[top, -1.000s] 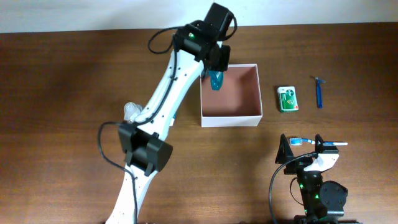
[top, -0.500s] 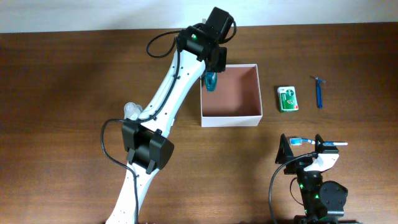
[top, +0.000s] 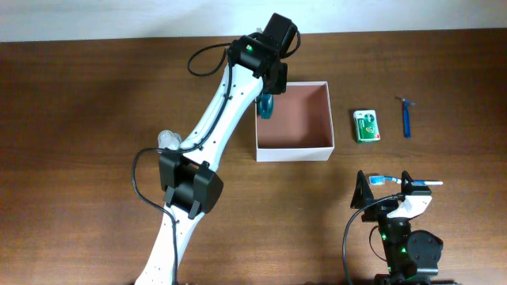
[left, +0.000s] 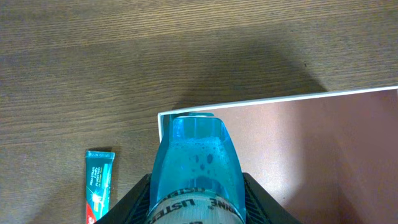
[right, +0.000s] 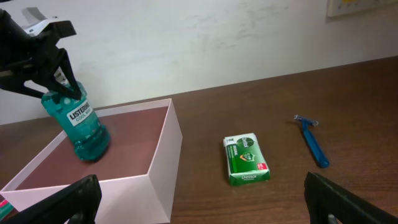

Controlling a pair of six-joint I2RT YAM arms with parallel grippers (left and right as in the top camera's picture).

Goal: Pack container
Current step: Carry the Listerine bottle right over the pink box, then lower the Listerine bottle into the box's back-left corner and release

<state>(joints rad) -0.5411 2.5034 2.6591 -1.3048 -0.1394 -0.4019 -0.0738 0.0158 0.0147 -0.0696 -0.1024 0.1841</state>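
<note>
The container (top: 295, 150) is a square white box with a pinkish-brown inside, at mid-table; it also shows as the container (left: 249, 103) and the container (right: 166, 134). My left gripper (top: 268, 95) is shut on a blue mouthwash bottle (top: 266, 106). It holds the bottle (right: 78, 127) with only its lower end inside the box, against its left wall and slightly tilted. In the left wrist view the bottle (left: 198, 158) fills the space between the black fingers (left: 138, 200). My right gripper (top: 386, 188) stands open near the front edge, with nothing between the jaws of my right gripper (right: 202, 208).
A green soap packet (top: 366, 126) and a blue razor (top: 406, 116) lie right of the box. A toothbrush (top: 396, 181) lies by the right gripper. A teal toothpaste tube (left: 98, 185) lies left of the box. A white round item (top: 167, 140) sits by the left arm.
The left gripper has carried the mouthwash bottle a little leftward, closer to the container's left wall. The right arm has not moved.
</note>
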